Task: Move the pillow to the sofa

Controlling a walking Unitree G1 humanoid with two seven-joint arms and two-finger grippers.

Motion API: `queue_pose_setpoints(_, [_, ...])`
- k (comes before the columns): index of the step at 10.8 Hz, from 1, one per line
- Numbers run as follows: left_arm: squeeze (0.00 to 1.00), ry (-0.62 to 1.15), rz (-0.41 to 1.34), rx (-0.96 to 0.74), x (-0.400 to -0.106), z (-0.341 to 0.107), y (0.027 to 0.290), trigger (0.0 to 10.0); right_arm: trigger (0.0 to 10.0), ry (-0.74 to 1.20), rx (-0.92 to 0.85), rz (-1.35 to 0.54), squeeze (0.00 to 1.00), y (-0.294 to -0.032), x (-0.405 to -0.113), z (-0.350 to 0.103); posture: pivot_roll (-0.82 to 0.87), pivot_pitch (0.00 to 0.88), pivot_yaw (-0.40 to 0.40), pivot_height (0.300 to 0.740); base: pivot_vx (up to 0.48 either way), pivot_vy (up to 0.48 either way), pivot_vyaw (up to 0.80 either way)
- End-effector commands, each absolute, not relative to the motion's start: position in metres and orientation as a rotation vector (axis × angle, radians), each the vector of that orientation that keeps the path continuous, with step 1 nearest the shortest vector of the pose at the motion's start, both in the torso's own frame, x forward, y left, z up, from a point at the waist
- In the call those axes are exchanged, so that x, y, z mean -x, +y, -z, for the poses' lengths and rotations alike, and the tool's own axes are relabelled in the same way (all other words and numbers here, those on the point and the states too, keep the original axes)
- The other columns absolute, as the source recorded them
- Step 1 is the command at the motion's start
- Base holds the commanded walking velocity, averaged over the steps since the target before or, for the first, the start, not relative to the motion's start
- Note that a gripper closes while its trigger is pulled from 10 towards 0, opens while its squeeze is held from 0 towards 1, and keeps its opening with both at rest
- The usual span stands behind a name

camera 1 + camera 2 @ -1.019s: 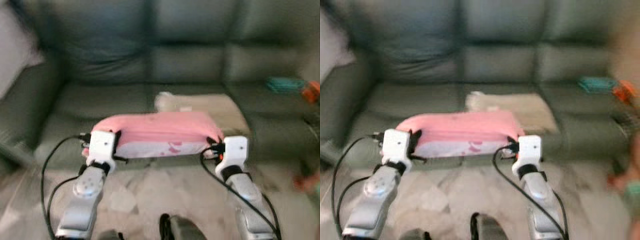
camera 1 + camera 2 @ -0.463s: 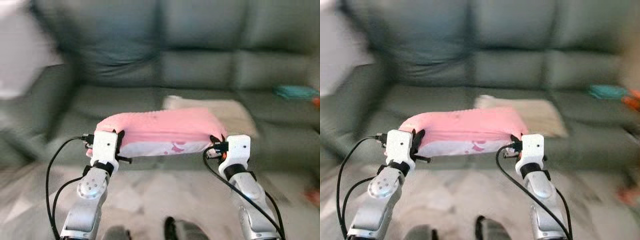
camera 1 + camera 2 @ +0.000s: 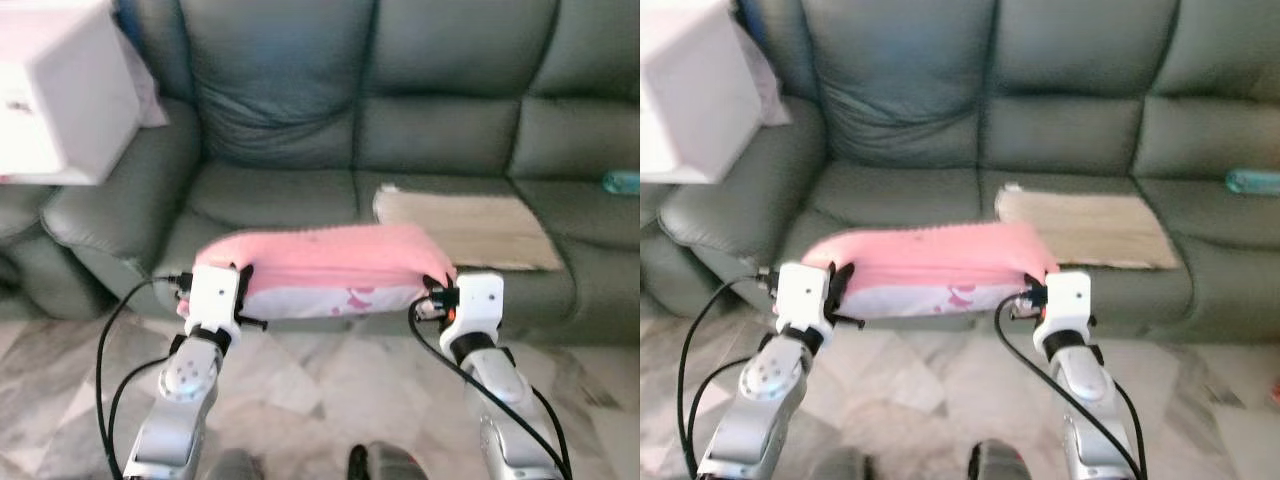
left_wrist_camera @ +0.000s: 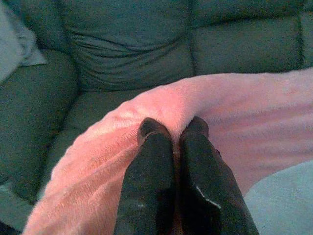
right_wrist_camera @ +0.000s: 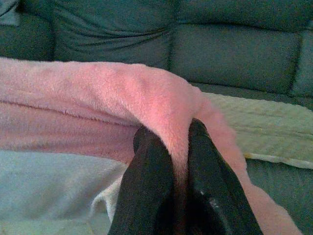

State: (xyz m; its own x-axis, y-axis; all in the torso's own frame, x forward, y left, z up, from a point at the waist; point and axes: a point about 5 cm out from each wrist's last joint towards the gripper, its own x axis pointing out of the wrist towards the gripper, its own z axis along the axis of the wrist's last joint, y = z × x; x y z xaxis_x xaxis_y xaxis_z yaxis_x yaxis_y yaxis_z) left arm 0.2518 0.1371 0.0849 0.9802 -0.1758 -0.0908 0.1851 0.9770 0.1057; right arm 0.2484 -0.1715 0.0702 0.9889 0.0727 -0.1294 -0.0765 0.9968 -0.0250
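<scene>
Gripping a pink pillow (image 3: 325,262) at centre frame, the left gripper (image 4: 172,128) and right gripper (image 5: 172,134) each pinch an end. The dark green sofa (image 3: 450,130) spans the upper frame, with a beige mat (image 3: 465,225) on its seat.

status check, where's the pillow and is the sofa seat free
Left gripper and right gripper both shut on the pink pillow, one at each end. Pillow held level before the sofa. Beige mat on the middle seat; left seat bare.

A dark grey-green leather sofa (image 3: 400,130) is seen across the room. A beige mat (image 3: 465,225) is laid on its seat. The floor (image 3: 330,380) is covered in pale marble tiles.
</scene>
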Motion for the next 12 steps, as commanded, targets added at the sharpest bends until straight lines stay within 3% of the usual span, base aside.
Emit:
queue_pose_setpoints(1, [0.0,0.076,0.12,-0.144,-0.2507,-0.0866,0.1529,10.0,10.0,0.113,0.032,-0.031,0.0,-0.1786,-0.2487,-0.0737,0.01,0.101,-0.052,0.74,0.0,0.48,0.0])
queue_pose_setpoints(7, [0.0,0.031,0.21,-0.103,-0.2472,-0.0927,0.1465,10.0,10.0,0.115,0.034,-0.035,0.0,-0.1786,-0.2487,-0.0734,0.01,0.103,-0.055,0.74,0.0,0.0,0.0])
queue_pose_setpoints(12, [0.0,0.022,0.241,-0.092,-0.2449,-0.0939,0.1444,10.0,10.0,0.12,0.028,-0.045,0.0,-0.1769,-0.248,-0.0723,0.01,0.108,-0.056,0.74,0.338,0.0,0.0])
